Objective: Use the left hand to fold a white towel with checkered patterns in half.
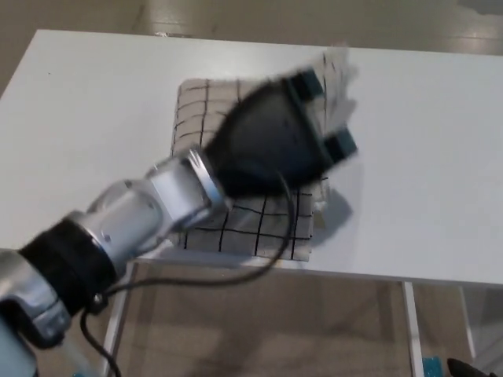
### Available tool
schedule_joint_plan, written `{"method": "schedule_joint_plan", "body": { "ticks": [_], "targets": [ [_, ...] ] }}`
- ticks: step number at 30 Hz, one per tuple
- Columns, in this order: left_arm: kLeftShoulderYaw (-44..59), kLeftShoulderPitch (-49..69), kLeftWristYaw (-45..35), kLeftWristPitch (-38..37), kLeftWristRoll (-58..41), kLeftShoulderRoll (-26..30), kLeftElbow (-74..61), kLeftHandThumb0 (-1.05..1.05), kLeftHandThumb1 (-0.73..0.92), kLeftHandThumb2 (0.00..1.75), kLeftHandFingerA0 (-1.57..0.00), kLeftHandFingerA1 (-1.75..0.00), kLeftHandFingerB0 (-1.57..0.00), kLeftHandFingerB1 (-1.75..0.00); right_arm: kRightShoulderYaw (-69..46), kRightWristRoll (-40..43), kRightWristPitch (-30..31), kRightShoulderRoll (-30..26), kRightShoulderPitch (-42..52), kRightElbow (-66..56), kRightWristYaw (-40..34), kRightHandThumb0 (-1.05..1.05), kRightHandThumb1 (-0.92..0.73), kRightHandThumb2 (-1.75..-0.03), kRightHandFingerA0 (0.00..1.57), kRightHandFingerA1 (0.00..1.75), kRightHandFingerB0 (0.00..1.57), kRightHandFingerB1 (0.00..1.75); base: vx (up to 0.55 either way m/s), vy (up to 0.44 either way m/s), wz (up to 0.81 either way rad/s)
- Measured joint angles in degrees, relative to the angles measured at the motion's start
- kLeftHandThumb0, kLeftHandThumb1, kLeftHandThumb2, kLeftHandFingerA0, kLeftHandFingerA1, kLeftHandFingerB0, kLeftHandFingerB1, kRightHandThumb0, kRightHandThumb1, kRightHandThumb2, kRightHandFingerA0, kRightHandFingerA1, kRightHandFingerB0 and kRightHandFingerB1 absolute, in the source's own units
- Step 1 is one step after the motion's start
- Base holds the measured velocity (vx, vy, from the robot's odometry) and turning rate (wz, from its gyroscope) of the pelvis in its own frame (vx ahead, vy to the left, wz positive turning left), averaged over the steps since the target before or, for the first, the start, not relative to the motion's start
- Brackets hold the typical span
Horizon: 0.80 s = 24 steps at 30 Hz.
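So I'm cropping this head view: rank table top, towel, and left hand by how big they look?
1. White table top, largest.
2. Checkered towel and left hand: unsure. The hand is blurred, nearer the camera, and covers much of the towel.

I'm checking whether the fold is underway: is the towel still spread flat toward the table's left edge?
No. The checkered towel lies bunched near the middle of the white table, with the left hand over it.
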Motion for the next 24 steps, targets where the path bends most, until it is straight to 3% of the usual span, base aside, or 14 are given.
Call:
{"method": "schedule_joint_plan", "body": {
  "ticks": [1,2,3,4,5,6,7,8,9,11,12,24],
  "targets": [
    [-0.74,0.4,-0.4,-0.44,0.29,-0.09,-0.1,-0.26,0.48,0.55,-1.11,-0.78,-0.99,-0.62,0.05,-0.04,0.11,0.0,-0.02,-0.17,0.0,-0.36,-0.81,-0.62,0.5,0.58,0.5,0.5,0.0,0.0,0.0],
    [-1.93,0.89,-1.11,-1.32,0.7,-0.25,-0.04,-0.34,0.51,0.56,-0.93,-0.68,-0.91,-0.57,0.11,-0.11,0.29,-0.01,-0.05,-0.45,0.0,-0.36,-0.81,-0.63,0.5,0.56,0.5,0.51,0.0,0.0,0.0],
    [-3.29,1.44,-2.1,-2.59,1.11,-0.51,0.17,-0.34,0.51,0.56,-0.93,-0.68,-0.91,-0.57,0.15,-0.22,0.52,-0.01,-0.14,-0.84,-0.01,-0.36,-0.81,-0.63,0.5,0.56,0.5,0.51,0.0,0.0,0.0],
    [-3.71,1.57,-2.63,-3.07,1.08,-0.74,0.51,-0.56,0.46,0.65,-0.66,-0.59,-0.67,-0.48,0.16,-0.25,0.6,0.0,-0.14,-1.0,0.0,-0.37,-0.81,-0.62,0.52,0.55,0.49,0.5,0.0,0.0,0.0],
    [-4.1,1.82,-3.32,-3.5,1.0,-1.01,0.94,-0.56,0.46,0.65,-0.66,-0.59,-0.67,-0.48,0.16,-0.28,0.63,0.0,-0.18,-1.16,0.0,-0.37,-0.81,-0.62,0.52,0.55,0.49,0.5,0.0,0.0,0.0],
    [-4.42,2.2,-4.26,-3.89,0.87,-1.24,1.36,-0.67,0.46,0.78,-0.2,-0.43,-0.34,-0.44,0.16,-0.31,0.66,0.01,-0.27,-1.33,0.01,-0.37,-0.81,-0.62,0.52,0.56,0.49,0.5,0.0,0.0,0.0],
    [-4.76,2.74,-5.85,-4.31,0.64,-1.46,1.75,-0.86,0.49,0.88,0.0,0.0,0.0,-0.09,0.15,-0.37,0.73,0.01,-0.35,-1.51,0.02,-0.36,-0.82,-0.62,0.51,0.56,0.49,0.5,0.0,0.0,0.0],
    [-4.83,2.95,-6.6,-4.4,0.58,-1.51,1.83,-0.86,0.49,0.88,0.0,0.0,0.0,-0.09,0.15,-0.4,0.76,0.01,-0.4,-1.55,0.02,-0.36,-0.82,-0.62,0.51,0.56,0.49,0.5,0.0,0.0,0.0],
    [-4.86,3.2,-7.57,-4.45,0.52,-1.55,1.88,-0.94,0.53,0.65,0.0,0.0,0.0,-0.01,0.15,-0.44,0.79,0.01,-0.49,-1.56,0.02,-0.36,-0.82,-0.62,0.52,0.56,0.49,0.5,0.0,0.0,0.0],
    [-4.81,3.58,-9.08,-4.38,0.28,-1.66,1.81,-0.99,0.52,0.69,0.0,0.0,0.0,-0.02,0.15,-0.5,0.79,0.01,-0.68,-1.56,0.02,-0.36,-0.82,-0.62,0.53,0.57,0.5,0.5,0.0,0.0,0.0],
    [-4.72,3.79,-10.25,-4.32,0.06,-1.8,1.71,-0.97,0.59,0.59,0.0,0.0,0.0,-0.01,0.14,-0.54,0.79,0.01,-0.83,-1.56,0.03,-0.35,-0.81,-0.63,0.54,0.57,0.5,0.51,0.0,0.0,0.0],
    [-0.8,4.33,-20.74,-4.12,-4.14,-3.83,-1.09,-0.93,0.56,0.58,0.0,0.0,0.0,-0.02,0.12,-0.74,0.82,0.01,-1.33,-1.57,0.03,-0.36,-0.79,-0.63,0.55,0.6,0.52,0.52,0.0,0.0,0.0]
  ]
}}
